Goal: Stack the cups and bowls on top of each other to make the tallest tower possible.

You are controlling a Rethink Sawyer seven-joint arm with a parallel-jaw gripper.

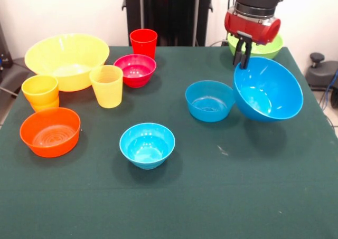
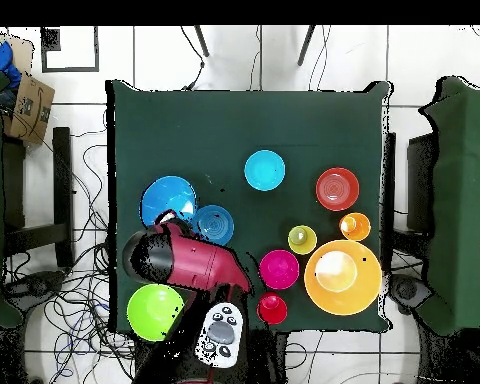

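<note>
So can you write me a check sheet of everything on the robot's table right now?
Surface: dark green cloth table, one small pale speck.
Job's things: large blue bowl tilted, lifted at its rim; small blue bowl beside it; another small blue bowl near the middle; orange bowl; magenta bowl; large yellow bowl; lime green bowl at the far edge; red cup, yellow cup, two orange-yellow cups, stacked. Nothing else stacked yet.
Clutter: nothing seen.
Grippers: end effector shut on the large blue bowl's rim.
Cables: loose cables on the floor.
Surroundings: cardboard box, tiled floor.
</note>
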